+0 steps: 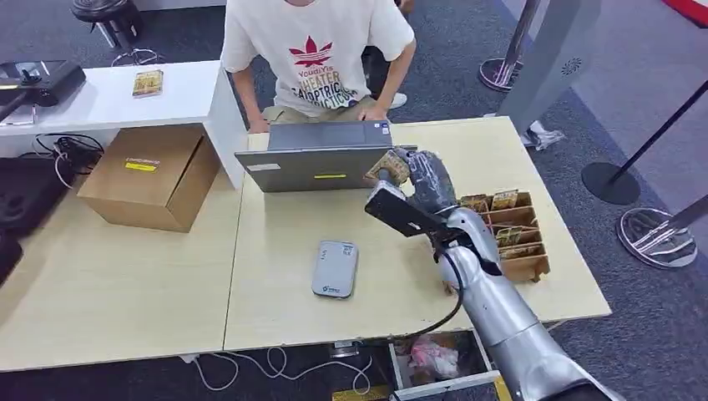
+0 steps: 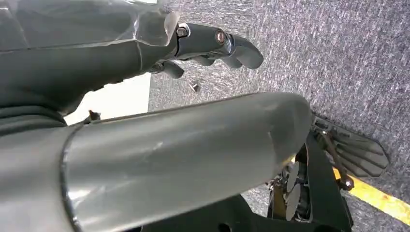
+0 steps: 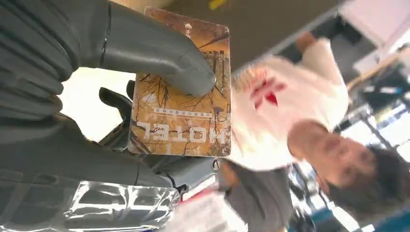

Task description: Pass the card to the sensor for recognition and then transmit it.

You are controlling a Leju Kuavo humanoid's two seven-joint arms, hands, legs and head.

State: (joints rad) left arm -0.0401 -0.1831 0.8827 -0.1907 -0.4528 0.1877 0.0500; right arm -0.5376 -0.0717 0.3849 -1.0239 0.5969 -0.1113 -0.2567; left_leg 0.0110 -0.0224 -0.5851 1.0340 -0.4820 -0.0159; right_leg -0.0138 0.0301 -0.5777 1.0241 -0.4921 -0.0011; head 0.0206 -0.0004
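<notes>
My right hand (image 1: 417,180) is raised above the table just right of the laptop, and it pinches a brown hotel card (image 1: 391,166) between thumb and fingers. The right wrist view shows the card (image 3: 186,101) close up, printed with bare trees and the word HOTEL, the thumb (image 3: 154,53) pressing on its face. A grey sensor box (image 1: 335,268) lies flat on the table, nearer to me and to the left of that hand. My left hand (image 2: 212,46) hangs over grey carpet with its fingers open and nothing in them.
A person in a white T-shirt (image 1: 313,50) sits behind the grey laptop (image 1: 321,156). A wooden rack (image 1: 511,234) with several cards stands right of my arm. A cardboard box (image 1: 150,175) sits at the left, and another card (image 1: 148,83) lies on the white counter.
</notes>
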